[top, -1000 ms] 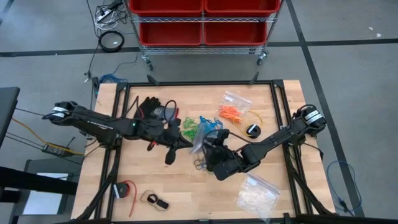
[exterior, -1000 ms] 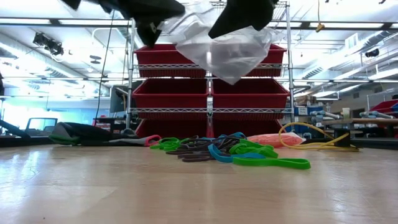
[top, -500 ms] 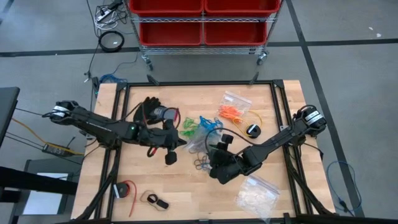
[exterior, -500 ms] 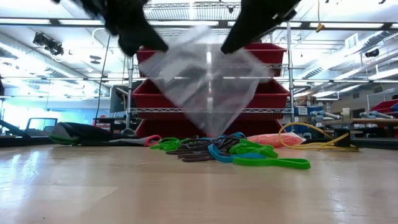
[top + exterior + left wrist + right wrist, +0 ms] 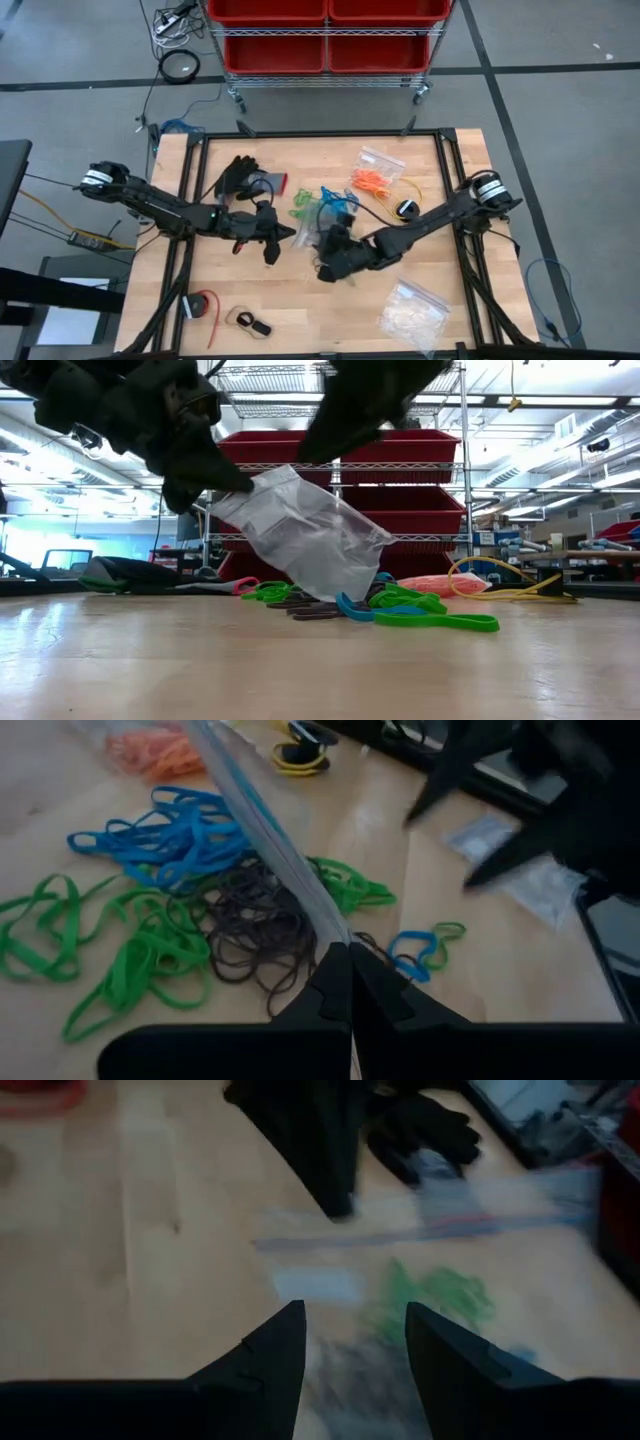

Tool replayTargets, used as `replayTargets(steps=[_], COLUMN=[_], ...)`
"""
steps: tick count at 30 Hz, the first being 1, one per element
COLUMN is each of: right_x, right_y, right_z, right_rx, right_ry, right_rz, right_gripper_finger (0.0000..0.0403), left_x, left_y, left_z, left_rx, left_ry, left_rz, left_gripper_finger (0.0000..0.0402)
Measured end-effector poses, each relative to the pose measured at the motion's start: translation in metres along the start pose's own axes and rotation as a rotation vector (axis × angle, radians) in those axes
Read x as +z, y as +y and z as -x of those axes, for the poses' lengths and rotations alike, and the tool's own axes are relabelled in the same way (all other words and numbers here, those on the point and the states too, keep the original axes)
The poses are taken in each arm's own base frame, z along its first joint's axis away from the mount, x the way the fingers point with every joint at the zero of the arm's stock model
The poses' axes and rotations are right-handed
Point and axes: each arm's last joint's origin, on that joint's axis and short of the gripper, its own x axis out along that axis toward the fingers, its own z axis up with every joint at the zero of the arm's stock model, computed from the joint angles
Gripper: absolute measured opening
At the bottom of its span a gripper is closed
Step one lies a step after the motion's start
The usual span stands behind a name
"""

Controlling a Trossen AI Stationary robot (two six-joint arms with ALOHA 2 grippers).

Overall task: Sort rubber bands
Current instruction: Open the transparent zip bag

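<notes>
The high view looks straight down on the whole counter [image 5: 250, 290]; the low view sits at counter height, facing the red bins [image 5: 340, 510] behind. Both wrist views hover close — sharing the rubber bands [image 5: 170, 910] (also in the low view).

The right gripper [image 5: 348, 1342] hangs over the wooden desk [image 5: 120, 1250], its two dark fingers [image 5: 262, 1365] set apart with nothing between them. Beyond them a clear plastic bag [image 5: 440, 1225] stretches across, blurred. Green rubber bands [image 5: 440, 1295] lie on the desk. The other arm's dark fingers [image 5: 320, 1150] point down at the bag's edge, and a black glove [image 5: 425, 1125] lies farther back.
</notes>
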Motion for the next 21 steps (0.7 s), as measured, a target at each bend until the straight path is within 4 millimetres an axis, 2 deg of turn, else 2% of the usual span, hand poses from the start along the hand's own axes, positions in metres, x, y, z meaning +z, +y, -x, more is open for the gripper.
replayTargets(steps=[3,7,15,21], right_x=[0.000,0.000,0.008,0.020], right_y=[-0.004,-0.014,-0.015,-0.011], right_z=[-0.018,-0.027,-0.027,-0.026], right_rx=[-0.004,-0.037,0.016,0.119], right_ry=[-0.008,0.010,-0.040,-0.120], right_rz=[-0.085,-0.199,-0.274,-0.255], right_gripper_finger=[0.0160,0.0160,0.0160,0.0156], left_x=[-0.002,-0.006,0.001,0.001], left_y=[0.000,-0.003,-0.036,-0.045], left_z=[0.001,0.003,0.015,0.017], left_rx=[0.037,0.103,0.017,0.013], left_ry=[-0.006,-0.024,-0.217,-0.171], left_rz=[-0.017,-0.113,-0.356,-0.426], left_gripper_finger=[0.0000,0.0000,0.0000,0.0000])
